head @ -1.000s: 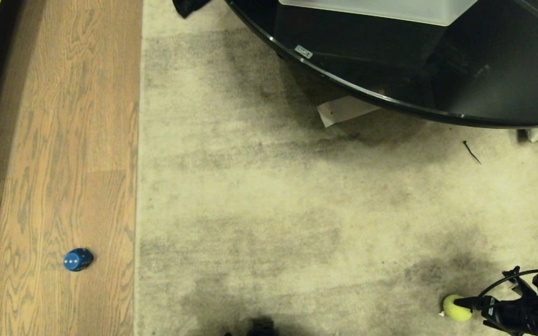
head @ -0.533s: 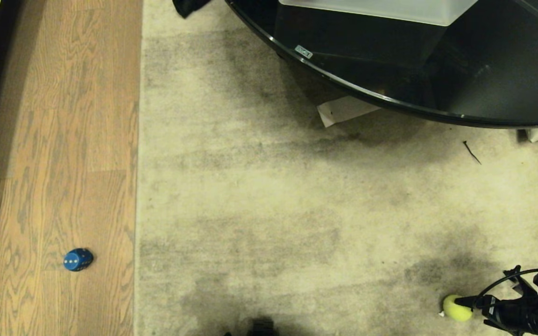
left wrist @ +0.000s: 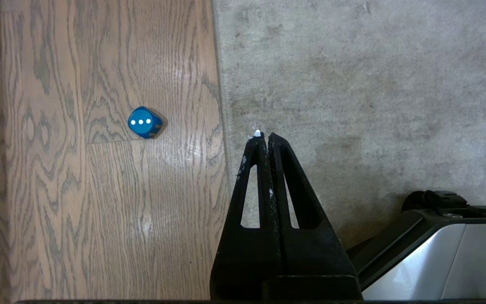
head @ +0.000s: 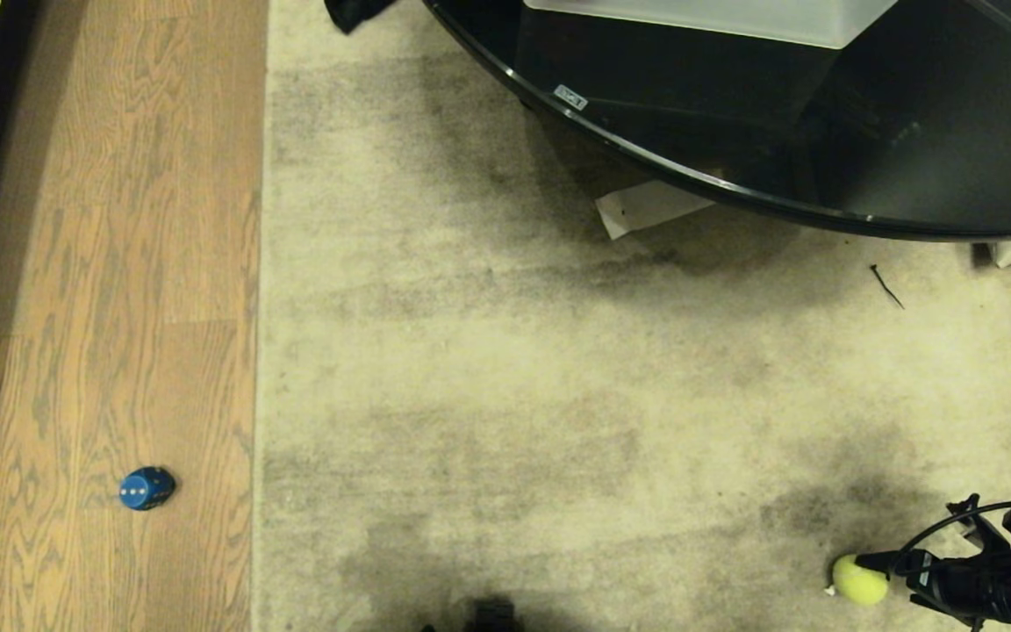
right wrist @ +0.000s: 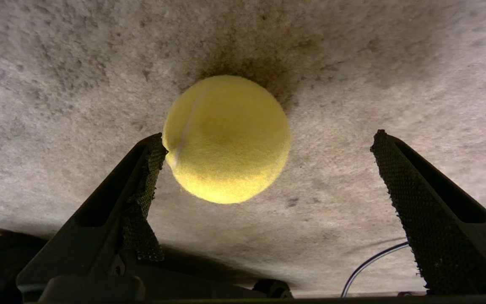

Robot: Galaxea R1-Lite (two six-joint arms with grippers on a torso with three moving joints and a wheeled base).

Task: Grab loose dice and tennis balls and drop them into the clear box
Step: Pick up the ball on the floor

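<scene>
Head view. Floor: a pale mottled carpet [head: 514, 369] over most of the frame, with a strip of wood-grain flooring [head: 111, 263] along the robot's left. Blue die [head: 146, 488]: on the wood strip, well apart from everything else, three white pips on its visible face. Tennis ball [head: 858, 580]: on the carpet at the near right corner, beside a dark stain. Right gripper [head: 896, 569]: low over the carpet just to the right of the ball, one fingertip at the ball's upper edge; contact is hard to judge from here. Round black table [head: 734, 123]: far right, glossy, its rim curving across the top. Clear box [head: 716, 17]: on that table, only its near edge in frame, far from ball and die. A scrap of white paper [head: 646, 206] lies on the carpet under the table's rim.

Left wrist view. Left gripper [left wrist: 264, 137]: clenched, the two black fingers pressed flat together, nothing between them, hanging above the seam where carpet [left wrist: 352, 84] meets wood flooring [left wrist: 78, 190]. Blue die [left wrist: 144, 122]: on the wood, apart from the fingertips. A grey and black part of the robot's base [left wrist: 437, 253] fills one corner.

Right wrist view. Right gripper [right wrist: 268, 141]: spread wide, released. Tennis ball [right wrist: 226, 138]: resting on carpet [right wrist: 395, 63] between the fingertips, close against one textured pad [right wrist: 152, 169], well clear of the other.
</scene>
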